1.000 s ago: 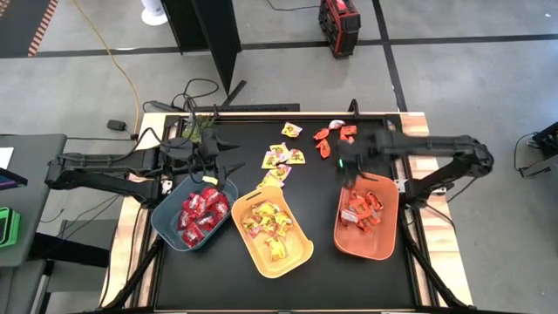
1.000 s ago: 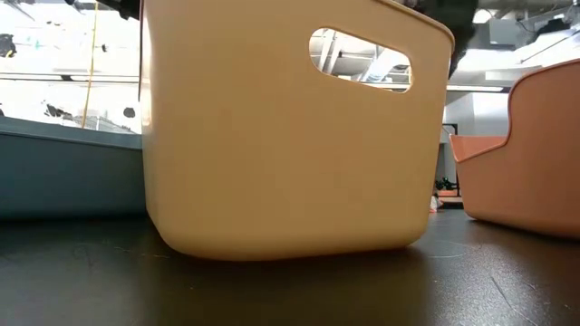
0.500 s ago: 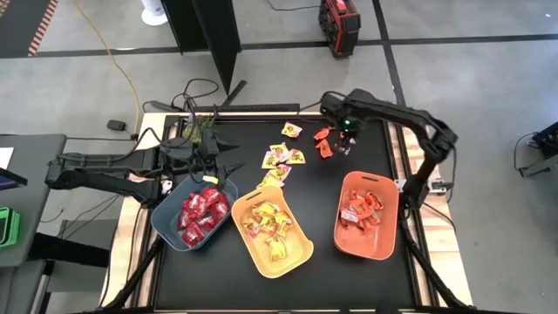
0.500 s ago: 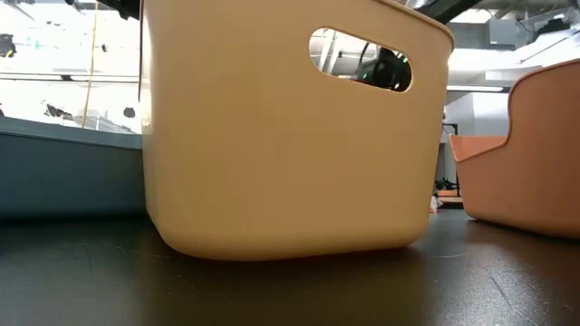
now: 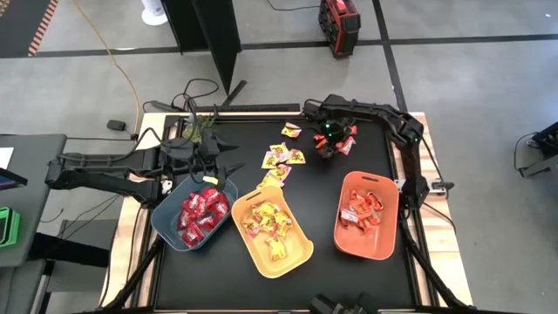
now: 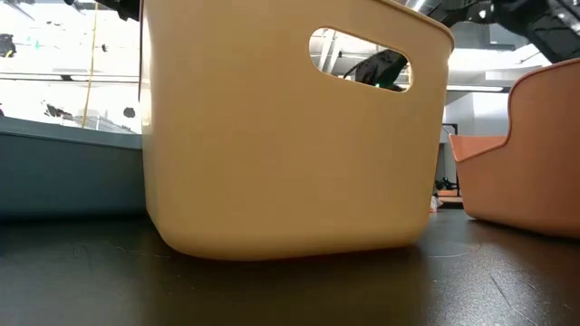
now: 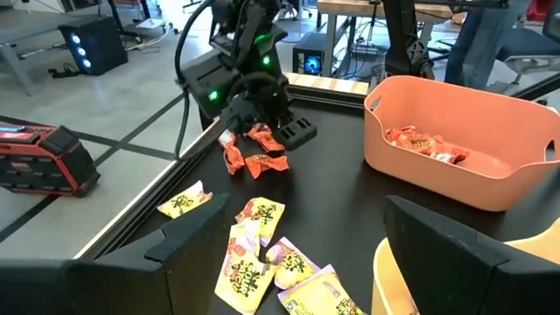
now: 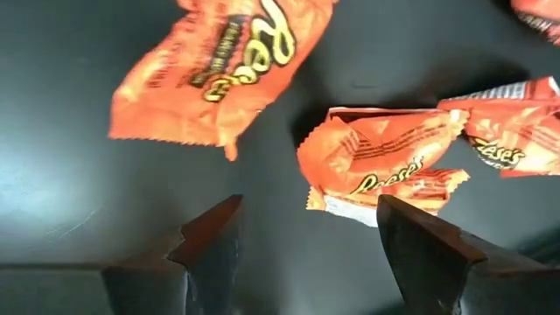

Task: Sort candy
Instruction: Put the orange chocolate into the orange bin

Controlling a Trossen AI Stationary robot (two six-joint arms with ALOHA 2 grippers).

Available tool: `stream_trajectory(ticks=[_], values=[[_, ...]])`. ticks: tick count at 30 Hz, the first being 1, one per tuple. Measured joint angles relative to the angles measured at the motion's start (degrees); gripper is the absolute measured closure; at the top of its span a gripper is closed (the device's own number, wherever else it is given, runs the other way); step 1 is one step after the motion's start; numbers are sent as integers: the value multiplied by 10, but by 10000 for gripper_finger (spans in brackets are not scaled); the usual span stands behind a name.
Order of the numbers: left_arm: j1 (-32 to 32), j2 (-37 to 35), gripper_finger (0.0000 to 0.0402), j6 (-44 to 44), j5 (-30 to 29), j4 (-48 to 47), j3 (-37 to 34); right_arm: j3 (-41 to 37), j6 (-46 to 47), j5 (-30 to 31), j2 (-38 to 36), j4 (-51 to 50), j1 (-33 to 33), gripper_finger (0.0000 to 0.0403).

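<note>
Two fingers of the right end effector (image 8: 302, 241) stand apart, empty, now lowered from above the orange bin (image 5: 367, 251) onto loose orange-red candy (image 8: 385, 162) at the worktop's (image 5: 349, 275) far edge (next pick likely). Left end effector (image 5: 228, 166) waits open above the blue-grey bin (image 5: 167, 231).

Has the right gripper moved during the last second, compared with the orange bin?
Yes. The right gripper left the orange bin and went to the table's far side; it is now open over the loose orange candy.
</note>
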Motion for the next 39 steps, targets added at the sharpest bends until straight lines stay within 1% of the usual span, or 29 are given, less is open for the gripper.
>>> stream_trajectory(ticks=[5,10,14,17,19,23,27,29,30,32,36,39], values=[[0,0,109,0,0,0,0,5,6,0,19,2,-10,126],[0,0,109,0,0,0,0,5,6,0,21,21,-21,129],[0,0,109,0,0,0,0,3,7,0,21,31,-29,148],[0,0,109,0,0,0,0,-4,7,-6,21,39,-31,182],[0,0,109,0,0,0,0,-8,6,-6,21,41,-33,214],[0,0,109,0,0,0,0,-9,-2,-8,21,21,-21,298],[0,0,109,0,0,0,0,-9,-23,-9,12,22,-1,379],[0,0,109,0,0,0,0,-7,-32,-9,3,22,12,395],[0,0,109,0,0,0,0,-5,-34,-9,-2,23,18,394],[0,0,109,0,0,-1,0,0,-36,-9,-14,29,31,377],[0,0,109,6,0,-1,0,6,-44,-9,-39,70,55,317],[0,0,109,9,0,-1,0,7,-44,-9,-36,100,69,263]])
